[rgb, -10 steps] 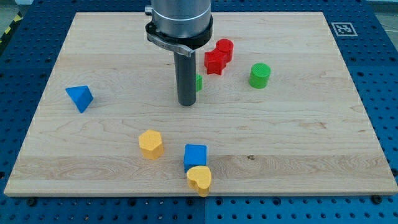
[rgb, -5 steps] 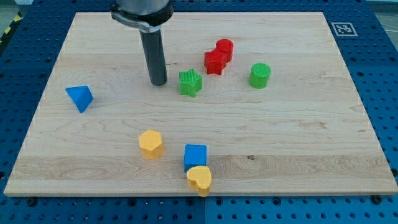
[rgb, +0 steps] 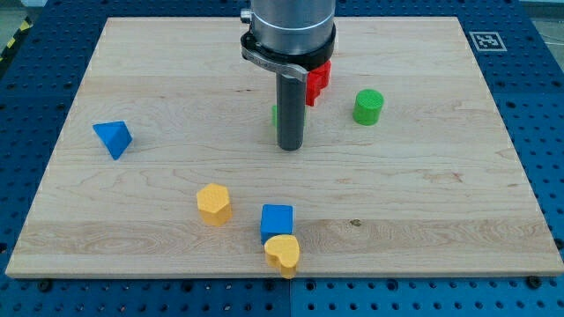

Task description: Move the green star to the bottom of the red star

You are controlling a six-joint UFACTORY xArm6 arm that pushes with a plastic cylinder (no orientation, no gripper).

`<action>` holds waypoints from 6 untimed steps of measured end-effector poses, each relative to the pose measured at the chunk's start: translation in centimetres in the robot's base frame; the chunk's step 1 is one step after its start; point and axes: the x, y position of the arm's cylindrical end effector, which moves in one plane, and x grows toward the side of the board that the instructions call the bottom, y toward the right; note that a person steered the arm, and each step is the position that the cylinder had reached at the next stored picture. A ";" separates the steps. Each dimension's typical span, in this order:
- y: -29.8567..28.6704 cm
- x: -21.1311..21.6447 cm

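The green star [rgb: 274, 114] is almost wholly hidden behind my rod; only a thin green sliver shows at the rod's left edge. The red star [rgb: 311, 92] is partly hidden by the rod, just up and to the right of that sliver, with a red cylinder [rgb: 322, 74] touching it behind. My tip [rgb: 290, 147] rests on the board just below and slightly right of the green sliver. I cannot tell whether it touches the star.
A green cylinder [rgb: 368, 106] stands right of the red blocks. A blue triangular block [rgb: 113, 138] lies at the left. A yellow block [rgb: 213, 202], a blue cube [rgb: 277, 220] and a yellow heart [rgb: 283, 254] lie near the bottom edge.
My tip was in front of the green star, moved up and left of it, exposing it, and has now come back right and down, covering it. The other blocks have not moved.
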 end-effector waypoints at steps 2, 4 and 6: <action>-1.6 0.5; -6.9 0.5; -5.0 -4.1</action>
